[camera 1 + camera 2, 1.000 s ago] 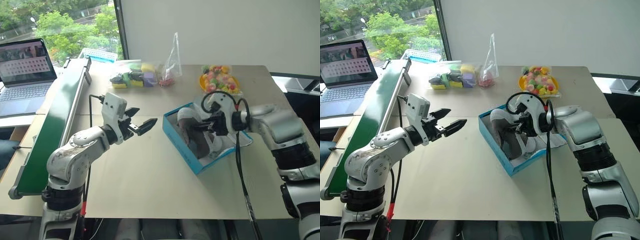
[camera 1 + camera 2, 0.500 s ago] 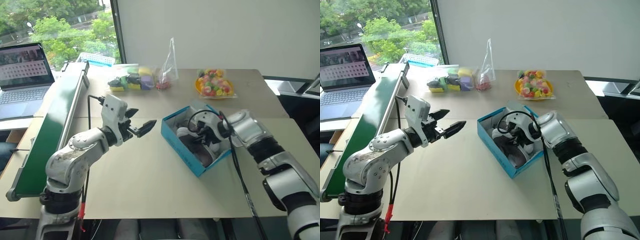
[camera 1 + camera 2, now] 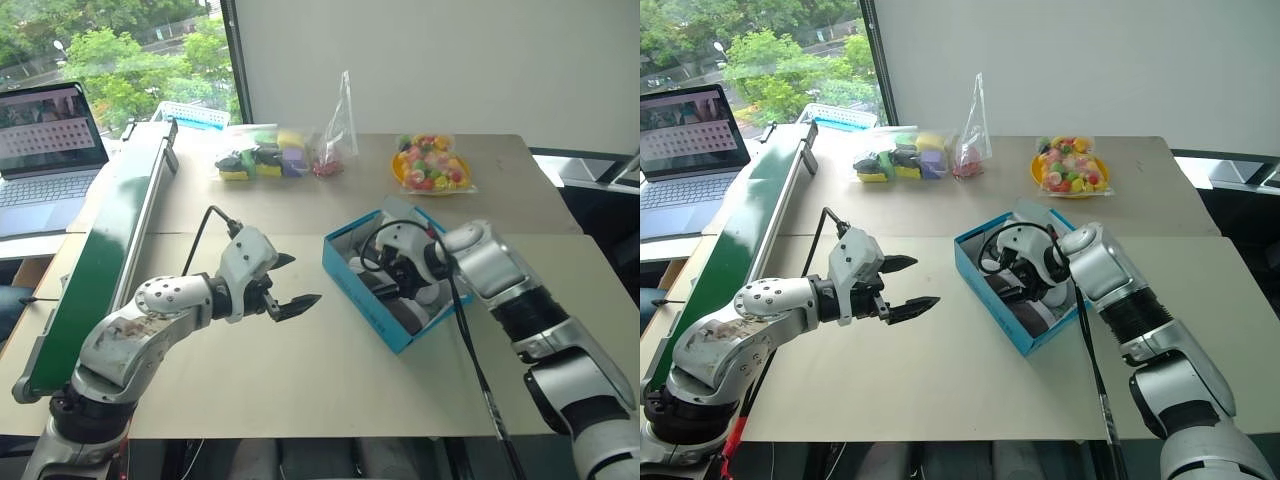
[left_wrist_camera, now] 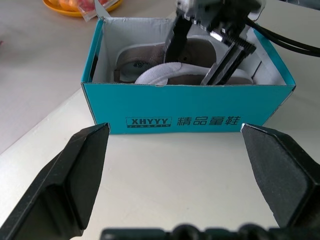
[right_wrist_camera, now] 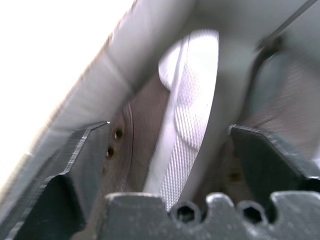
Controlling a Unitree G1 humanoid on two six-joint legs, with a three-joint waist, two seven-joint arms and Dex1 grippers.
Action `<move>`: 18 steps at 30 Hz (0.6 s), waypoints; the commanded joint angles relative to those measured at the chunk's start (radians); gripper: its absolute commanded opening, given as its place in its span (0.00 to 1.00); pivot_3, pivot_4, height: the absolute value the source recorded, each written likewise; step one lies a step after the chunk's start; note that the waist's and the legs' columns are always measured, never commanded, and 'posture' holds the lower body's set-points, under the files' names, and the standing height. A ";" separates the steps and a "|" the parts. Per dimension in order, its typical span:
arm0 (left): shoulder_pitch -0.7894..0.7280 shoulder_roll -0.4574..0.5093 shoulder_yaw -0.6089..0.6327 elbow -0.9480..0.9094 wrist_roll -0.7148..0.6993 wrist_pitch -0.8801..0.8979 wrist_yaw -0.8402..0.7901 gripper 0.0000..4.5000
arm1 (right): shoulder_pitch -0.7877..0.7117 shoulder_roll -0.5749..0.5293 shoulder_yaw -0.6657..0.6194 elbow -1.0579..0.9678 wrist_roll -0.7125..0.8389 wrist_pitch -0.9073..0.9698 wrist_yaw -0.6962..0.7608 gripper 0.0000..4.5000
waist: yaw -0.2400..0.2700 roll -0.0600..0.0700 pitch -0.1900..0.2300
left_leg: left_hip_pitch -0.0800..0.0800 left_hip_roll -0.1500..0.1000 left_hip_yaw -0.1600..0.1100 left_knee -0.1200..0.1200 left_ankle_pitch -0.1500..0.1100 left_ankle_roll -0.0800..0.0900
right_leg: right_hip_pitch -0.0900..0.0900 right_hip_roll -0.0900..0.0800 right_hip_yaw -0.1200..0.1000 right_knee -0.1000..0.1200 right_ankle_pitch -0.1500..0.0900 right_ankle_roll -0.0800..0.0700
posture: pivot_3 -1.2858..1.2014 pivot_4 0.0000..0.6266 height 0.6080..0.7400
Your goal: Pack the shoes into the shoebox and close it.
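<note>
While the right fingers [image 4: 200, 47] stand spread inside the shoebox [image 3: 372, 305] over the shoes [image 4: 165, 70], the left fingers [image 3: 285, 285] hover wide open, empty, above the desk [image 3: 330, 370].

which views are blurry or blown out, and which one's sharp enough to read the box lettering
Right wrist view: motion-blurred, the shoes smeared, a blown-out white patch beside them. Left wrist view: sharp, the dark lettering on the shoebox crisp. Eye views: even daylight, the window bright, soft shadows under the left gripper and right gripper.
</note>
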 commanded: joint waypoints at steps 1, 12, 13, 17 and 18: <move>-0.033 -0.004 -0.011 0.018 0.013 -0.047 -0.039 1.00 | -0.065 -0.079 -0.117 -0.149 0.040 0.124 -0.010 1.00 | 0.004 0.000 0.000 | -0.001 0.000 0.000 0.000 0.000 0.000 | -0.001 0.000 0.000 0.000 0.000 0.000 | 0.52 0.24 1.00; -0.155 -0.009 -0.110 0.188 0.054 -0.150 -0.238 1.00 | 0.074 -0.317 -0.571 -0.458 0.244 0.576 -0.074 0.84 | 0.031 0.002 0.002 | -0.002 0.000 0.000 0.000 -0.001 0.002 | 0.000 -0.001 -0.001 -0.002 0.000 0.000 | 0.52 0.24 1.00; -0.179 -0.015 -0.122 0.216 0.064 -0.164 -0.259 1.00 | 0.154 -0.343 -0.634 -0.523 0.270 0.624 -0.063 0.75 | 0.035 0.003 0.002 | -0.002 -0.001 0.001 0.001 -0.001 0.002 | 0.000 -0.001 -0.001 -0.002 0.000 0.000 | 0.52 0.24 1.00; -0.244 -0.019 -0.139 0.295 0.089 -0.206 -0.327 1.00 | 0.414 -0.347 -0.866 -0.698 0.325 0.772 -0.081 0.45 | 0.040 0.004 0.002 | -0.004 -0.001 0.001 0.003 -0.001 0.002 | 0.000 -0.001 -0.001 -0.001 0.000 0.001 | 0.52 0.24 1.00; -0.254 -0.020 -0.140 0.308 0.090 -0.209 -0.338 1.00 | 0.468 -0.328 -0.918 -0.721 0.339 0.776 -0.081 0.40 | 0.034 0.004 0.003 | -0.004 -0.001 0.001 0.004 -0.001 0.002 | 0.000 -0.001 -0.001 -0.001 0.000 0.001 | 0.52 0.24 1.00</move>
